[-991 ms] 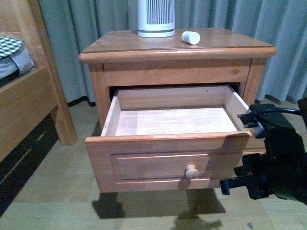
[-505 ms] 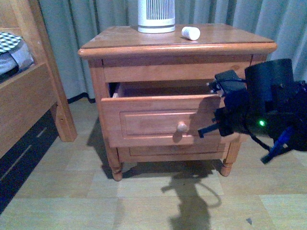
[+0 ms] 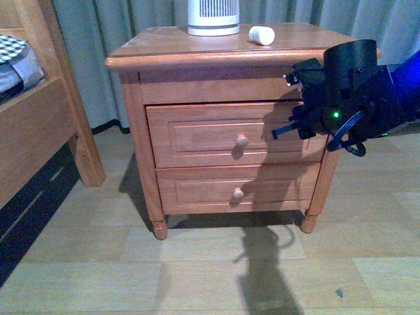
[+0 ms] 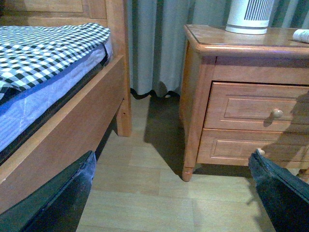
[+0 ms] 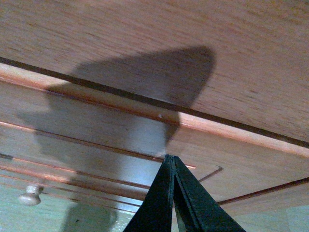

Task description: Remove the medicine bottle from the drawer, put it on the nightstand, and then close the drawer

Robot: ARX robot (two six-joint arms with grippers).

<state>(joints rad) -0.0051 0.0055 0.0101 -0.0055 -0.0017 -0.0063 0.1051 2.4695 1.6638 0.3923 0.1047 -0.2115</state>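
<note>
The medicine bottle (image 3: pixel 262 35) lies on its side on top of the nightstand (image 3: pixel 151 52), next to a white ribbed device (image 3: pixel 213 16). The upper drawer (image 3: pixel 197 134) is shut flush, its round knob (image 3: pixel 242 140) showing. My right gripper (image 3: pixel 279 133) is shut and empty, with its tips against the right part of the drawer front. In the right wrist view the shut tips (image 5: pixel 170 158) touch the drawer panel (image 5: pixel 120 140). My left gripper (image 4: pixel 171 193) is open and empty, low over the floor, to the left of the nightstand (image 4: pixel 203 48). The bottle's end (image 4: pixel 301 35) shows there too.
The wooden bed frame (image 3: pixel 39 131) with checked bedding (image 4: pixel 48 48) stands left of the nightstand. Grey curtains (image 3: pixel 98 39) hang behind. The lower drawer (image 3: pixel 197 190) is shut. Wooden floor (image 3: pixel 197 275) lies in front.
The upper drawer has gone from wide open to fully shut. My right gripper moved up and in towards the nightstand with the drawer front.
</note>
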